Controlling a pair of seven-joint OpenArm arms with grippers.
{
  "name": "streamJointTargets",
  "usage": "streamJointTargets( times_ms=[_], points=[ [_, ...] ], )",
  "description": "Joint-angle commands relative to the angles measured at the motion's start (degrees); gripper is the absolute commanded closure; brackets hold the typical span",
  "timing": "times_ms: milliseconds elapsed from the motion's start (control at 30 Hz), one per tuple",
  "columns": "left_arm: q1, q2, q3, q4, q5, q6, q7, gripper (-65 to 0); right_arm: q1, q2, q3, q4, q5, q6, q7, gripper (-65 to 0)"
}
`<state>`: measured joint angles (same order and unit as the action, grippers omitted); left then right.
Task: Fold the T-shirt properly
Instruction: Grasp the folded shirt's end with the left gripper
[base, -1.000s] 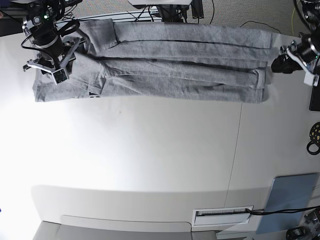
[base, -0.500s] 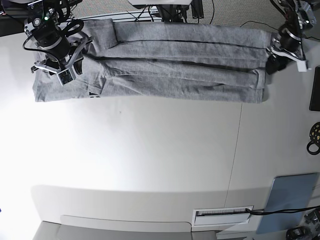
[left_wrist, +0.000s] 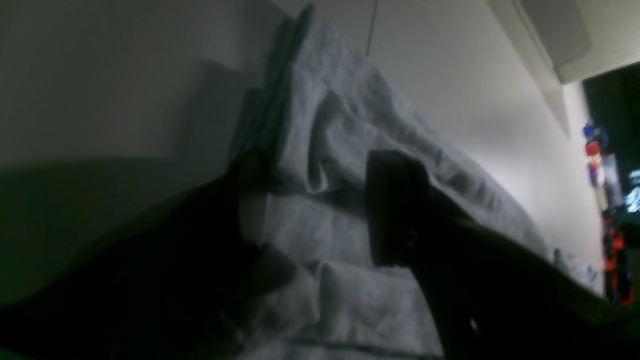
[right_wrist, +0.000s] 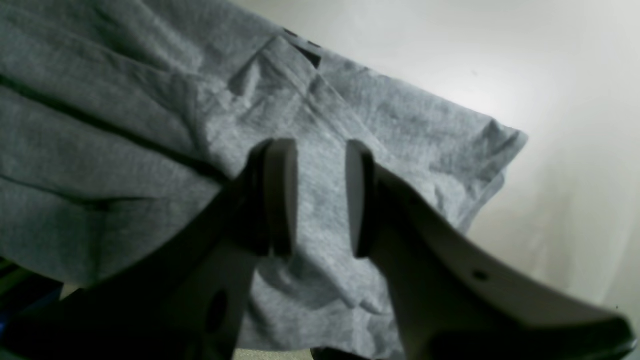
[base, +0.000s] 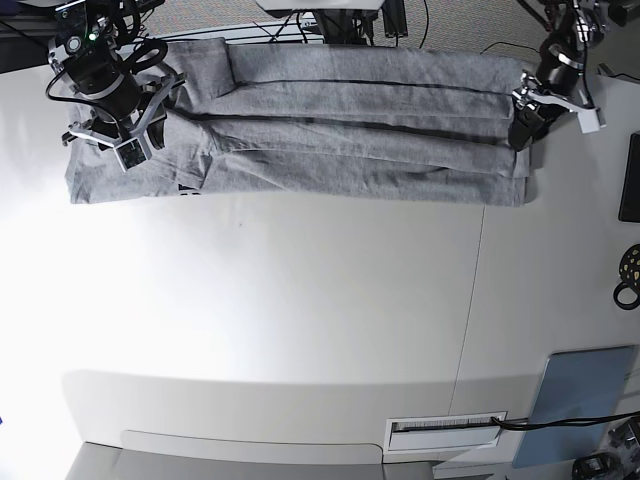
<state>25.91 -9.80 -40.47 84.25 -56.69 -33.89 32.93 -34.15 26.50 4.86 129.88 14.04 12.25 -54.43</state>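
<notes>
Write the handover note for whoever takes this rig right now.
Left gripper: jaws open, straddling the layered end of the T-shirt, nothing clamped.
Right gripper: jaws apart over the sleeve end, cloth between them, no grip visible.
T-shirt lies along the far edge of the table, folded lengthwise into a long band.
Done: lengthwise folds.
Left: grasp the ends and fold the band crosswise, then tidy.

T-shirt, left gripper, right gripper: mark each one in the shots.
T-shirt (base: 350, 140): base view, middle of the folded grey cloth.
left gripper (left_wrist: 315, 205): left wrist view, gap between the open fingertips over the shirt's end.
right gripper (right_wrist: 320, 195): right wrist view, gap between the two pads above the sleeve.
</notes>
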Motion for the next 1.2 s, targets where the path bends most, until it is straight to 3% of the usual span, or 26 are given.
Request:
streamJointTargets(
  times_ms=[0, 100, 233, 400, 667, 867, 1167],
  points=[
    [-0.4, 0.1, -0.2, 0.7, -1.4, -0.5, -0.9, -32.4, 0.0, 0.7, 0.3, 1.0, 0.1, 0.0, 0.8, -17.0],
    [-1.9, 1.2, -0.2, 0.7, 0.5, -0.2, -1.6, -32.4, 0.0, 0.7, 0.3, 1.0, 0.1, 0.0, 0.2, -17.0],
    [-2.4, -0.7, -0.2, 0.7, 8.2, -0.2, -7.5, -32.4, 0.0, 0.7, 0.3, 1.0, 0.0, 0.0, -1.8, -17.0],
    [-2.4, -5.4, -0.3, 0.7, 12.0, -0.2, -3.3, -32.4, 0.0, 0.7, 0.3, 1.0, 0.0, 0.0, -1.4, -17.0],
    [-2.1, -9.4, -0.3, 0.8, 10.9, -0.8, 13.9, -32.4, 0.0, 0.7, 0.3, 1.0, 0.0, 0.0, -1.2, -17.0],
    [-2.1, -12.1, -0.3, 0.8, -1.0, -2.0, 24.2, -32.4, 0.0, 0.7, 0.3, 1.0, 0.0, 0.0, -1.2, -17.0],
    [-2.3, -10.2, -0.2, 0.8, -2.1, -0.8, 21.2, -32.4, 0.0, 0.7, 0.3, 1.0, 0.1, 0.0, -1.2, -17.0]
  ],
)
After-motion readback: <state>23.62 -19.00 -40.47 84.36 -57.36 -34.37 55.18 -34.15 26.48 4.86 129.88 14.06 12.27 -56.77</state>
